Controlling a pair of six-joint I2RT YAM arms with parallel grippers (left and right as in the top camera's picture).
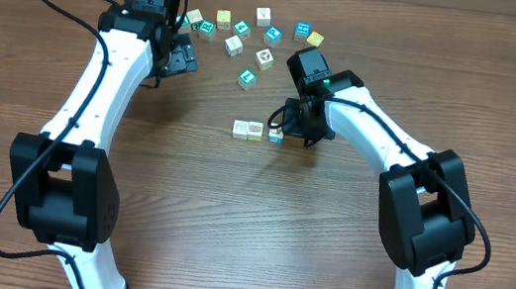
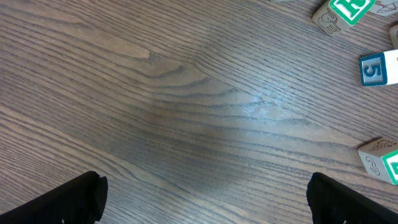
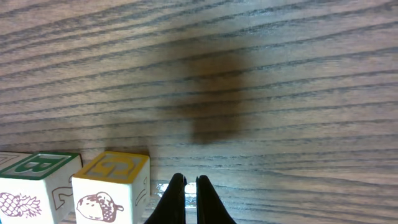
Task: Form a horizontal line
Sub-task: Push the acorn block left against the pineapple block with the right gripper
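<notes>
A short row of three blocks lies mid-table: a white block (image 1: 240, 127), a yellow-sided block (image 1: 256, 129) and a blue-sided block (image 1: 276, 135). My right gripper (image 1: 288, 129) is right at the blue block's end of the row. In the right wrist view its fingers (image 3: 191, 186) are pressed together next to the yellow-letter acorn block (image 3: 109, 186), with the green-letter block (image 3: 34, 180) further left; the blue-sided block is the acorn block itself, in plain view beside the fingers. My left gripper (image 1: 182, 55) is wide open and empty over bare wood (image 2: 205, 199), beside the loose blocks.
Several loose blocks are scattered at the back, from one block (image 1: 194, 19) to another (image 1: 315, 39), with a teal one (image 1: 247, 77) nearest the row. The left wrist view shows a blue "5" block (image 2: 379, 68) and two others (image 2: 348, 9) (image 2: 379, 160) at the right edge.
</notes>
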